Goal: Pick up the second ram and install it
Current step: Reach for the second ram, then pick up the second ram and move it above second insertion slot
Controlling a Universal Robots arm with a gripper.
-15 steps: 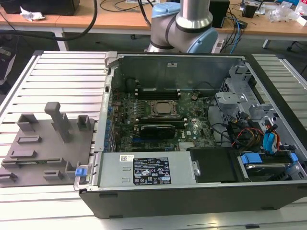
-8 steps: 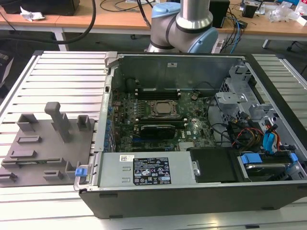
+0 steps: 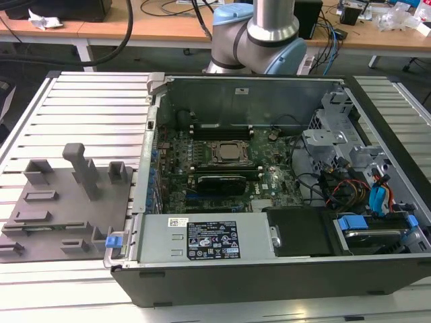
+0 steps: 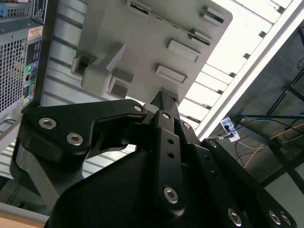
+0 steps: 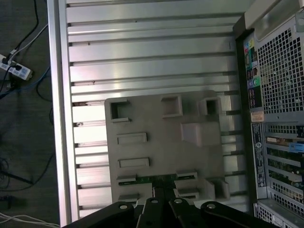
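Closest to me, in both wrist views, the gripper (image 5: 164, 194) (image 4: 164, 97) has its black fingers pinched together, tips meeting, and I can see nothing held between them. Just past the tips in the first wrist view I've got the second ram (image 5: 154, 179): a thin green sliver lying across the edge of the grey holder plate (image 5: 161, 152), seated between two small grey blocks (image 5: 187, 176). So the stick is in its holder and the pincer is clenched on nothing.

Moving out across the plate, there are empty rectangular pockets and one taller grey post (image 5: 194, 134). The plate sits on the ribbed aluminium table (image 5: 142, 47).

Beside the plate is the computer case (image 5: 280, 71), its perforated end facing the holder. In the exterior view the case (image 3: 269, 276) lies open on its side at the plate's right, with the motherboard (image 3: 175, 188) and processor socket (image 3: 225, 151) exposed.

Farthest back, the arm's base (image 3: 259, 33) stands behind the case, in front of wooden desks (image 3: 168, 27).
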